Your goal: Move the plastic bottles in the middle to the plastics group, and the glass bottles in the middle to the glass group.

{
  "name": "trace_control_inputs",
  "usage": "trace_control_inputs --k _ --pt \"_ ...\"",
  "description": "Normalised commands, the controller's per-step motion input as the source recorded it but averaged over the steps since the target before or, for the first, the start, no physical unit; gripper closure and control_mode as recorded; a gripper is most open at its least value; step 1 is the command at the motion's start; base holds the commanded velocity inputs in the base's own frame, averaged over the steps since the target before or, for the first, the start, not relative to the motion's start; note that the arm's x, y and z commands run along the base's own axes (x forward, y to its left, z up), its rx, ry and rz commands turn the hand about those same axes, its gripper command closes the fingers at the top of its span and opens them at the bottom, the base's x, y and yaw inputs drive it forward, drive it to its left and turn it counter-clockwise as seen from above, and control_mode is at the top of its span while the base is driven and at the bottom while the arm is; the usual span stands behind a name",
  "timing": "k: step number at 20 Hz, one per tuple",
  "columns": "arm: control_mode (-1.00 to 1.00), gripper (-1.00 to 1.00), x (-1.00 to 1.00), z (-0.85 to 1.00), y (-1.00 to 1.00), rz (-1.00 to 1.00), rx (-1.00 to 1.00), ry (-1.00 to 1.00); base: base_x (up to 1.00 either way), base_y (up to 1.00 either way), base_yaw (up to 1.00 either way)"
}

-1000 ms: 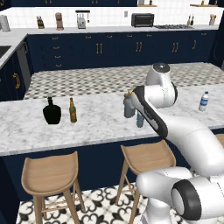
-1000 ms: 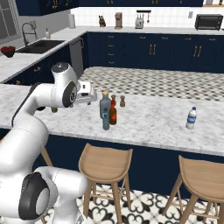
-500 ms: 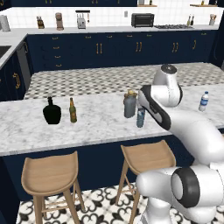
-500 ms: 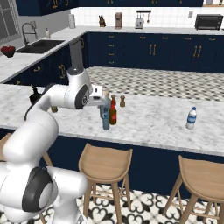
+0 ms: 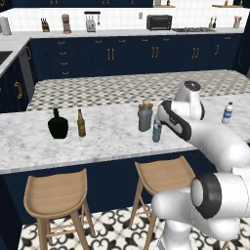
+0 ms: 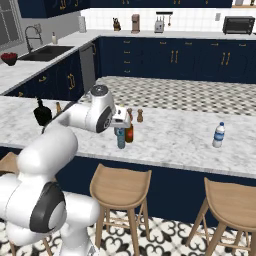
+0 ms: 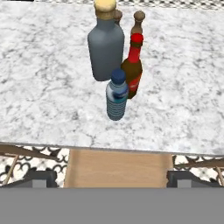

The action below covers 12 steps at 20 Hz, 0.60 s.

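Swung in low over the bench [image 7: 39,109] edge toward the blue bottle [image 7: 117,95]; gripper [image 7: 112,177] wide open, seemingly lining up a first grasp.

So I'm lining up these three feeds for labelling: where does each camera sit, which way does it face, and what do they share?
Left base view: behind the arm on its left, facing the marble counter; the white arm rises at lower right.
Right base view: behind on its right, same counter; the arm rises at lower left.
Hand view: on the hand, looking down at the middle bottles; the open fingers at the bottom.
Shared: grey bottle and blue bottle appear in all three.
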Motion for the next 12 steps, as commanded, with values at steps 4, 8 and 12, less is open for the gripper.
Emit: trace_control_inputs --k 4,8,12 --pt "-1.00 -1.00 0.45 -0.23 0.00 -0.01 0.00 0.00 0.00 0.00 0.00" --pt "-1.00 -1.00 0.43 -0.20 0.00 -0.01 0.00 0.00 0.00 0.00 0.00" --pt "-1.00 -1.00 0.41 -0.12 0.00 0.00 0.00 0.00 0.00 0.00 0.00"
